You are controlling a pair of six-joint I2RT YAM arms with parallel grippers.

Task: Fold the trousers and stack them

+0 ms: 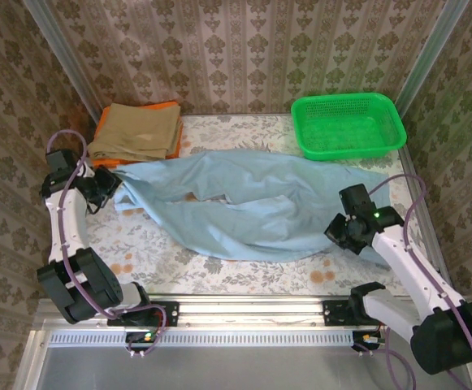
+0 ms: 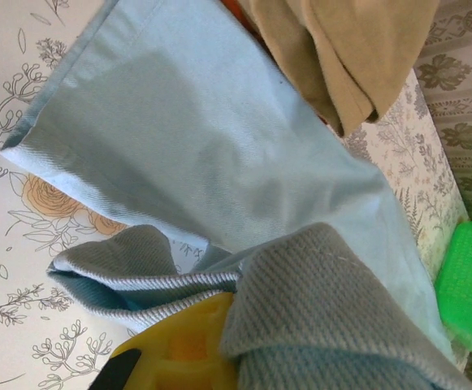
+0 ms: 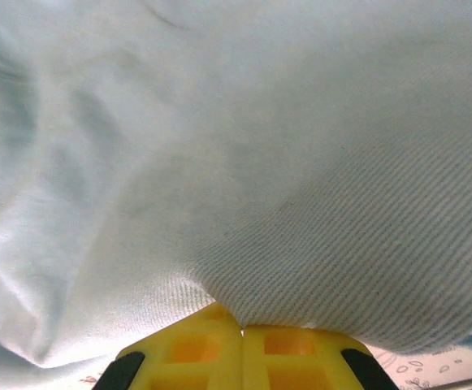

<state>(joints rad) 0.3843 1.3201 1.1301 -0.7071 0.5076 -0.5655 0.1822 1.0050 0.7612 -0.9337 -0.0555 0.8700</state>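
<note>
The light blue trousers lie spread crosswise over the middle of the table, rumpled, with one leg partly over the other. My left gripper is shut on their left end, beside the tan pile. In the left wrist view a bunched fold of the trousers drapes over one yellow finger of the left gripper; the other finger is hidden by cloth. My right gripper sits at their right near edge. In the right wrist view the right gripper has its jaws pressed together, pinching the trousers.
Folded tan trousers rest on an orange cloth at the back left, close to my left gripper. A green mesh basket stands at the back right. Patterned walls close in the table on three sides.
</note>
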